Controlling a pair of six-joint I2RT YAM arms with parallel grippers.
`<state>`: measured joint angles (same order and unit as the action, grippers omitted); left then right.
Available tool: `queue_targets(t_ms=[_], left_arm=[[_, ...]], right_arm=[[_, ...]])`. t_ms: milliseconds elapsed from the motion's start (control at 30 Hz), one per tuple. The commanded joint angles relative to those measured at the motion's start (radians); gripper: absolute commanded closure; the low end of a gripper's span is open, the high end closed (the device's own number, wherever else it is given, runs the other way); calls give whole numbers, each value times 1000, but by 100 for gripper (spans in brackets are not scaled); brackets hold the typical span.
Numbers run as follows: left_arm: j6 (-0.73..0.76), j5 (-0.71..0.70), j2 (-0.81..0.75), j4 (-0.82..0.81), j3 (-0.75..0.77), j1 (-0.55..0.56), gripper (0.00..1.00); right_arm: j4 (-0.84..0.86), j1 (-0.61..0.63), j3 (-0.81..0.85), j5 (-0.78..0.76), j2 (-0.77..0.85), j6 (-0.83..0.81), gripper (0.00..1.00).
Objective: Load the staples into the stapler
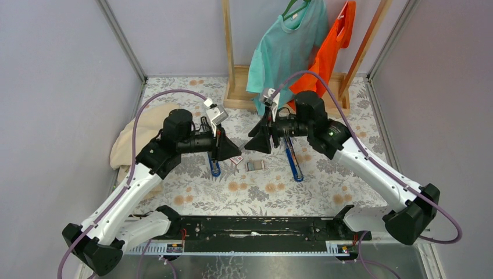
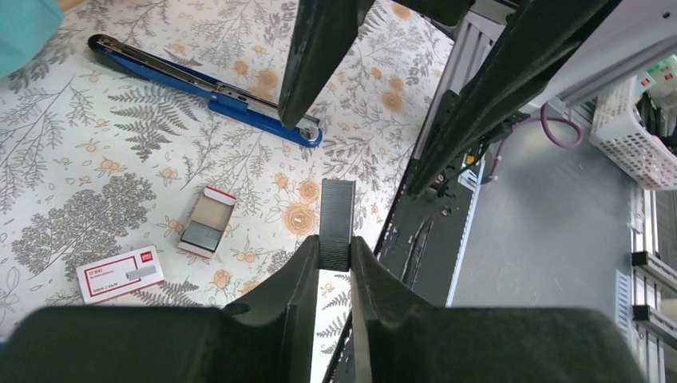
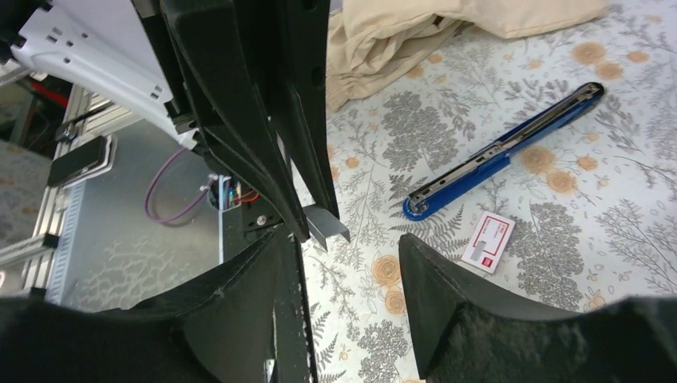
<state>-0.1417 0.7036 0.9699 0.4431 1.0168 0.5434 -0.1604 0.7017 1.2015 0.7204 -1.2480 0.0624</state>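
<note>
So my left gripper (image 2: pixel 335 243) is clamped on the staples (image 2: pixel 337 209) over the desk's (image 1: pixel 325 192) middle, right gripper (image 3: pixel 345 239) facing it with fingers apart.

Floral-patterned tablecloth (image 1: pixel 261 197) covering the table, crumpled beige cloth (image 1: pixel 132 138) heaped at its far left, wooden clothes rack (image 1: pixel 228 40) standing along the back edge, teal T-shirt (image 1: pixel 288 49) and orange garment (image 1: pixel 335 46) hanging from it, white plastic basket (image 2: pixel 631 136) beyond the near rail.
</note>
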Motion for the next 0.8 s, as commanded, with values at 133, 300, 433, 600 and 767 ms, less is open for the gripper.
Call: queue_targets(t_ms=[133, 300, 433, 600, 767], left_arm=[[51, 93, 8, 16, 38, 14, 78], [51, 99, 11, 8, 37, 15, 78], [53, 100, 15, 8, 37, 15, 78], [46, 109, 15, 0, 34, 15, 78], [42, 128, 11, -10, 29, 15, 78]], right_arm=[[-101, -5, 117, 174, -79, -75, 39], [-113, -5, 124, 205, -102, -78, 44], [-107, -5, 121, 219, -103, -80, 49], [-100, -6, 119, 233, -109, -74, 54], [-82, -6, 105, 242, -110, -63, 57]])
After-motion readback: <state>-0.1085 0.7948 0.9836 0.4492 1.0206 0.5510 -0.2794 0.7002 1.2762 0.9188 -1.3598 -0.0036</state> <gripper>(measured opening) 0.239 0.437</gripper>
